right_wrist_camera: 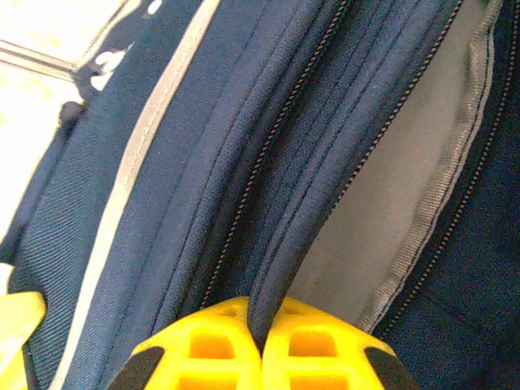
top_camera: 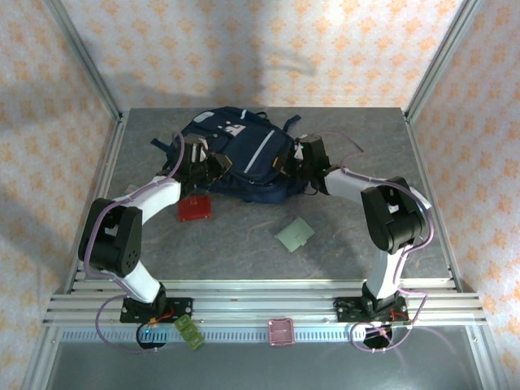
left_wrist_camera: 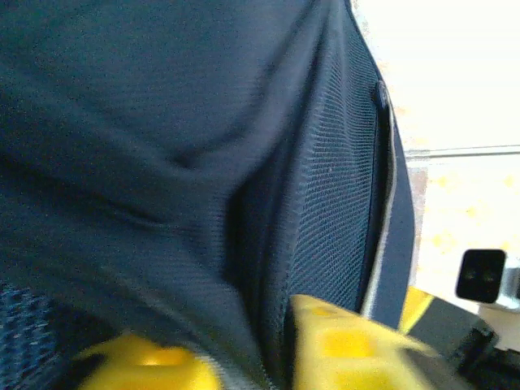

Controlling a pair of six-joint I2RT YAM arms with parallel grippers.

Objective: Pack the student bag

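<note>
A grey table stood boxed in by walls papered in an orange flower pattern. On the metal rail at its near edge, between the two arm bases, sat a small green item and a pink square one. Farther in, a flat red piece lay on the left and a pale green square card near the middle, well apart.

Beyond them the student bag lay flat at the far middle of the table, its grey stripe facing up. The left gripper was at the bag's left side, its yellow fingers narrowly apart with a fold of navy fabric in the gap. The right gripper was at the bag's right side, its fingers pressed together on a navy zipper edge, with pale grey lining showing just beside it.
</note>
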